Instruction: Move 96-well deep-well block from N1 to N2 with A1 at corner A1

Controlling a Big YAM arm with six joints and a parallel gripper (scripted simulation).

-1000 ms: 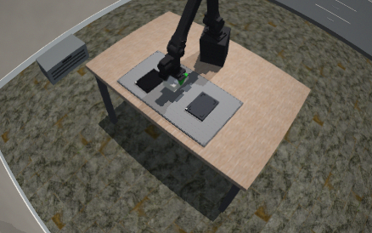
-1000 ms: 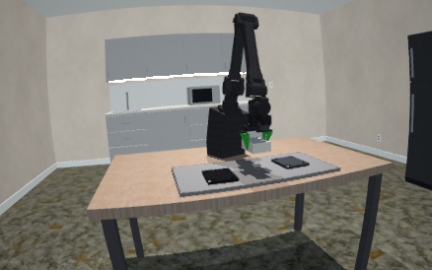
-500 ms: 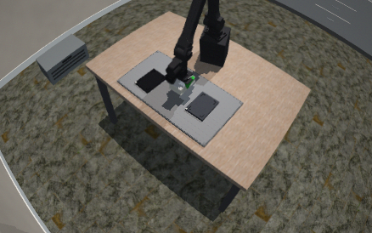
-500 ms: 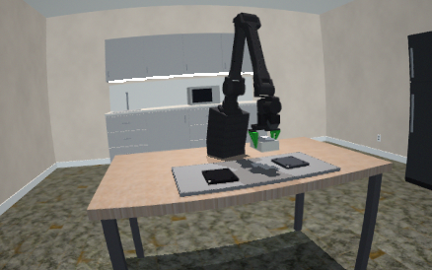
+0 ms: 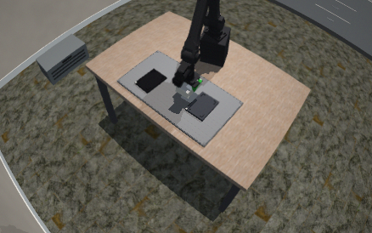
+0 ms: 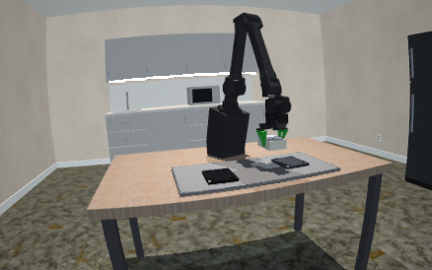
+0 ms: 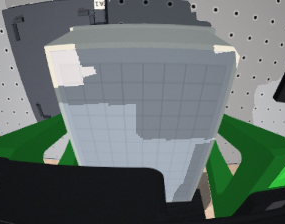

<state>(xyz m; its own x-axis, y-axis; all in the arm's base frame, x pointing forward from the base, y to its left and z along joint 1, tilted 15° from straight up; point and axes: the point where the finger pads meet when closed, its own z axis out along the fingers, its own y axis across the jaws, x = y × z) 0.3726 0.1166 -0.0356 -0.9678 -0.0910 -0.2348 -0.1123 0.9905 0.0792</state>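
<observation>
My gripper [image 5: 188,86] is shut on the pale grey 96-well deep-well block [image 5: 186,93] and holds it upright in the air above the grey mat, close to nest N2. In the exterior view the block [image 6: 275,143] hangs in the green fingers [image 6: 272,134], above and just behind nest N2 [image 6: 290,162]. Nest N1 [image 5: 150,80] is an empty black square at the mat's left end, and it also shows in the side view [image 6: 219,175]. Nest N2 [image 5: 202,106] is dark grey and empty. In the wrist view the block [image 7: 142,116] fills the middle between the green fingers, with a dark grey nest [image 7: 33,50] beneath.
The arm's black base [image 5: 214,48] stands behind the grey perforated mat [image 5: 179,95] on the wooden table. A grey box [image 5: 62,58] sits on the floor beyond the table's left corner. A white corner marker [image 7: 98,4] shows on the nest in the wrist view.
</observation>
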